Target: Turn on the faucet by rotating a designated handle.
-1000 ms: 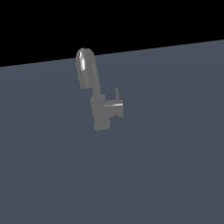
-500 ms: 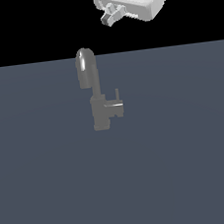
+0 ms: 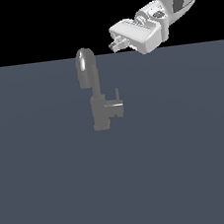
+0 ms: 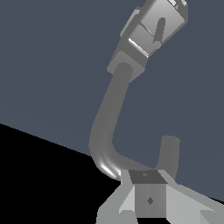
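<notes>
Exterior view: the faucet (image 3: 96, 93) stands on the table (image 3: 191, 174), its handle (image 3: 116, 103) sticking out toward that view's right with a thin upright pin. The pincer (image 3: 114, 44) hangs up high, well apart from it; can't tell if it's open or closed. Wrist view: the spout (image 4: 109, 127) fills the middle, the handle (image 4: 158, 28) sits beyond it. Risk I'd guess: coming down on the fat spout instead, or clipping the pin.

One faucet (image 3: 96, 93), with one handle (image 3: 116, 103). One arm (image 3: 170, 2) above one surface (image 3: 190, 164). Nothing else to count.
</notes>
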Controlling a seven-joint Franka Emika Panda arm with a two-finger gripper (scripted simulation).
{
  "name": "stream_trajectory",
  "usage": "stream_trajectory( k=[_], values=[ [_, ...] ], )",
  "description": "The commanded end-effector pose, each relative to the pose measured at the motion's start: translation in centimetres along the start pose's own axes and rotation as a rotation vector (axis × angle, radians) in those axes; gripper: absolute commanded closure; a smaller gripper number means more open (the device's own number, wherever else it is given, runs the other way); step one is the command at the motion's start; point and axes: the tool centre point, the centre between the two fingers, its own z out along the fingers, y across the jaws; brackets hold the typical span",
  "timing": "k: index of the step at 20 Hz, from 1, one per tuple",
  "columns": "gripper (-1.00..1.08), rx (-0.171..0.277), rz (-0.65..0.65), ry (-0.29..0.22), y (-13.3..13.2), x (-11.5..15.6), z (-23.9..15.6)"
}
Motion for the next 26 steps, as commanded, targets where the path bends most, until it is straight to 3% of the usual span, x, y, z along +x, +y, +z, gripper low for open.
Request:
stream_trajectory(
  k=[1,9,14,20,26],
  values=[
    [1.08,0.056,0.055,-0.051,-0.3,2.2,0.3],
    [1.08,0.238,0.234,-0.213,-0.4,9.2,2.1],
    [1.08,0.329,0.324,-0.292,-0.2,12.6,3.5],
    [1.08,0.397,0.391,-0.352,0.1,15.0,4.8],
    [1.08,0.42,0.413,-0.372,0.2,15.8,5.3]
  ],
)
